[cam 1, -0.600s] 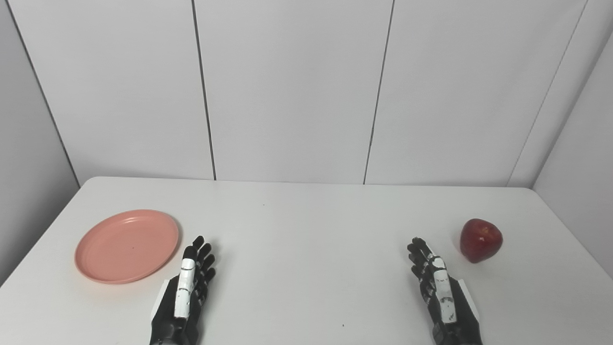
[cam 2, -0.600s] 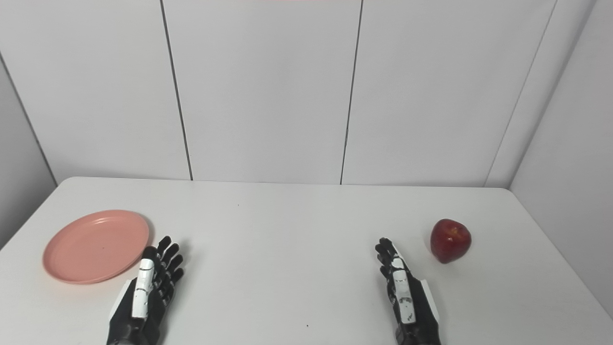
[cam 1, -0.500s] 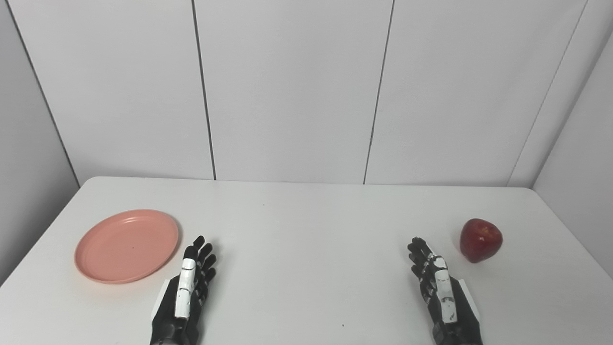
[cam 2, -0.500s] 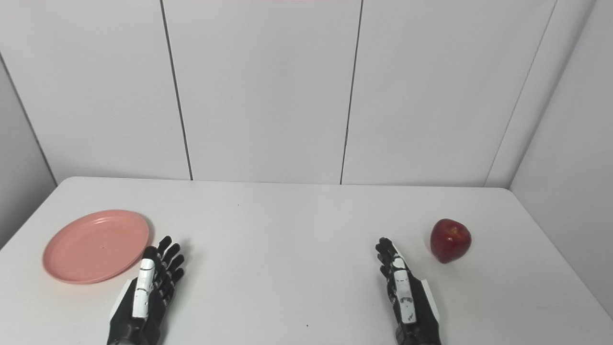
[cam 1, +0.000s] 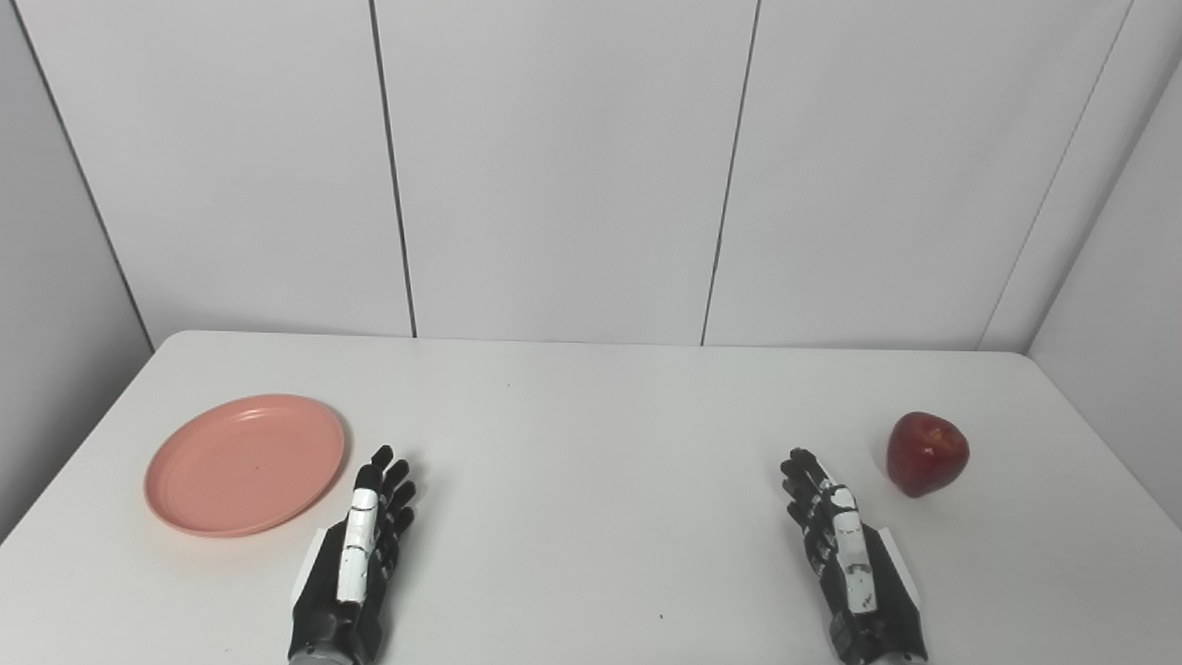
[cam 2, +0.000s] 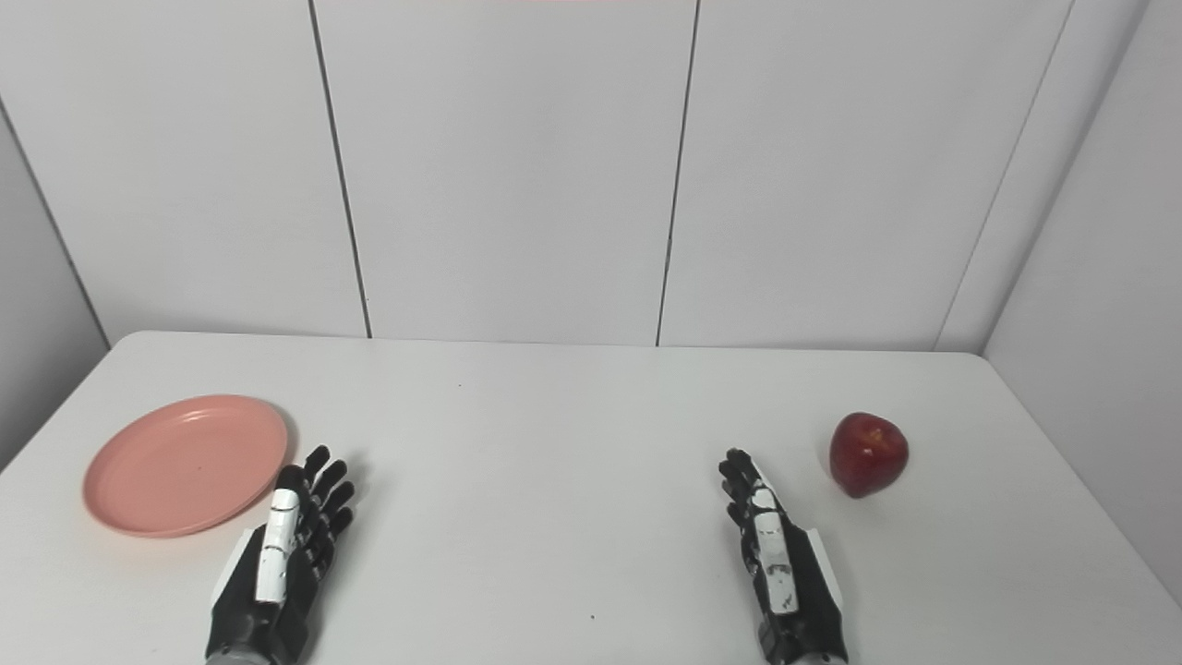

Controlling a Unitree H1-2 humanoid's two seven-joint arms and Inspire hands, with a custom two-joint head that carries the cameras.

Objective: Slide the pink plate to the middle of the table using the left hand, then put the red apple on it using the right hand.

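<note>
Left eye view. The white table (cam 1: 591, 416) carries two objects. The pink plate (cam 1: 245, 465) lies flat, just beside the left hand (cam 1: 355, 563), ahead of it and to its outer side, not touching. The red apple (cam 1: 927, 453) sits near the right hand (cam 1: 845, 559), ahead of it and to its outer side, with a clear gap between them. No object lies between either hand and its nearest item, and the stretch of table between the two hands is bare. A grey panelled wall (cam 1: 572, 166) rises behind the far table edge. Both hands rest low at the near edge, fingers extended forward and slightly spread, holding nothing.

Right eye view. Same layout: the pink plate (cam 2: 185, 465) is ahead and outward of the left hand (cam 2: 277, 559); the red apple (cam 2: 868, 453) is ahead and outward of the right hand (cam 2: 776, 559). Both hands lie edge-up with thumb side on top, fingers straight and apart, empty.
</note>
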